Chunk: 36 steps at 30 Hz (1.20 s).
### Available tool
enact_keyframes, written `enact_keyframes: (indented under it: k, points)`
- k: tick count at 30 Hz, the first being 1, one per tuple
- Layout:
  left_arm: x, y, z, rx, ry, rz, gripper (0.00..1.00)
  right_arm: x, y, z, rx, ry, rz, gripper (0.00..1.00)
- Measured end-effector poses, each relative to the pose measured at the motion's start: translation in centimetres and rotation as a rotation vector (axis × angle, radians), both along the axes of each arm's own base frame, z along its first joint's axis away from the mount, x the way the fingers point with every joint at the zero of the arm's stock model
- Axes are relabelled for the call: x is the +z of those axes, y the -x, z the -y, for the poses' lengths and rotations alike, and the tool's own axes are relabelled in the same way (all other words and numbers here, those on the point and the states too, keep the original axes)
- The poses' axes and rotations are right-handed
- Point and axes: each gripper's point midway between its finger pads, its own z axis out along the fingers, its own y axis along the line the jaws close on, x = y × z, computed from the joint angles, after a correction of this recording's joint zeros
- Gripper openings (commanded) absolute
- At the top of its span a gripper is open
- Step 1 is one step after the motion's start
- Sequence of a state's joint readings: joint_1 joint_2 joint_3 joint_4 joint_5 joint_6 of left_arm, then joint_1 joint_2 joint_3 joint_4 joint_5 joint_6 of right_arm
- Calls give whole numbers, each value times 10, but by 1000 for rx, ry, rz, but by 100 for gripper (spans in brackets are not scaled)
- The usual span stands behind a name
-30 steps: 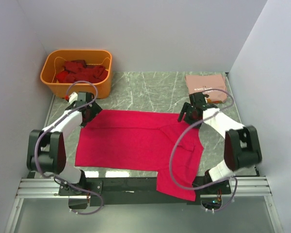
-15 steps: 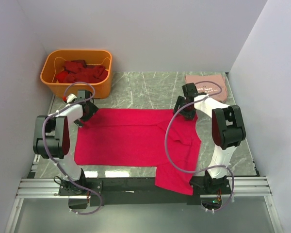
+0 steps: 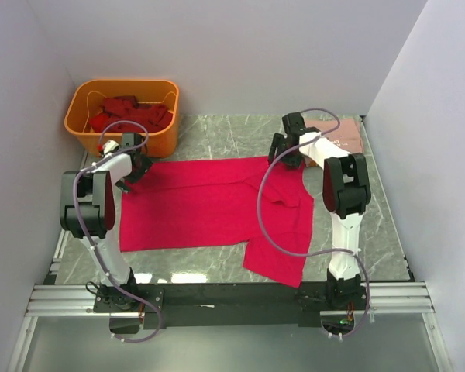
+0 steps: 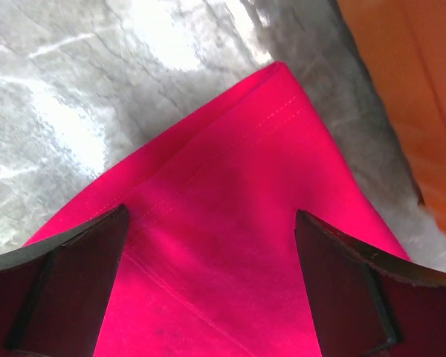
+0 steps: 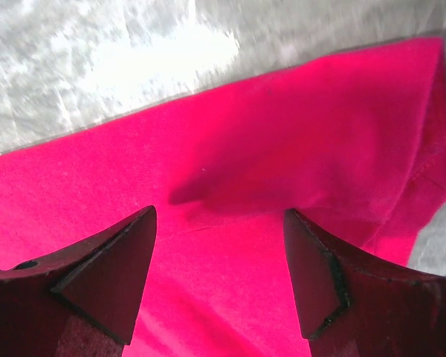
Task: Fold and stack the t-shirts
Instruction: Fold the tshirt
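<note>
Pressing down on the far corners of a crimson t-shirt (image 3: 209,205) spread just in front of the orange tub (image 3: 122,81), the left gripper (image 3: 130,167) and right gripper (image 3: 281,151) both gape wide, holding nothing. Pinching each hemmed corner evenly should keep the fold square. Soft matte cloth, glossy marbled table (image 3: 225,136).

An orange tub (image 3: 85,133) stands at the far left corner of a grey, marble-patterned tabletop (image 3: 225,136), close to the left wall (image 3: 23,101). The left wrist view shows its side as an orange blur (image 4: 416,97) beside glossy, light-streaked stone (image 4: 74,89). A silver rail (image 3: 54,298) runs along the near edge.
</note>
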State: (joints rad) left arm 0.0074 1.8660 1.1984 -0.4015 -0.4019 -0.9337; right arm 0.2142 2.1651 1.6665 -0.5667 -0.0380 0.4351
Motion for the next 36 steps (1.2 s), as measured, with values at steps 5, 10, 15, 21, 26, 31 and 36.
enact_keyframes:
  k: [5, 10, 15, 21, 26, 31, 36]
  points:
    - [6, -2, -6, 21, 1, -8, 100, 3, -3, 0, 10, 5, 0, 75]
    - [26, -1, -8, 31, -1, 13, 99, 16, 4, 1, 13, 5, 13, 76]
    - [73, 18, -7, 48, 8, 109, 99, 58, 24, 6, 10, -11, 85, 76]
    - [102, 96, -5, 140, 47, 213, 99, 118, 58, 17, -22, -38, 239, 77]
    - [51, 170, 5, 227, 127, 123, 99, 126, 84, 23, -78, -73, 290, 78]
    - [-2, 234, 9, 338, 157, -38, 99, 112, 98, 20, -93, -108, 274, 78]
    - [-10, 247, 9, 394, 167, -33, 91, 110, 99, 18, -91, -124, 271, 78]
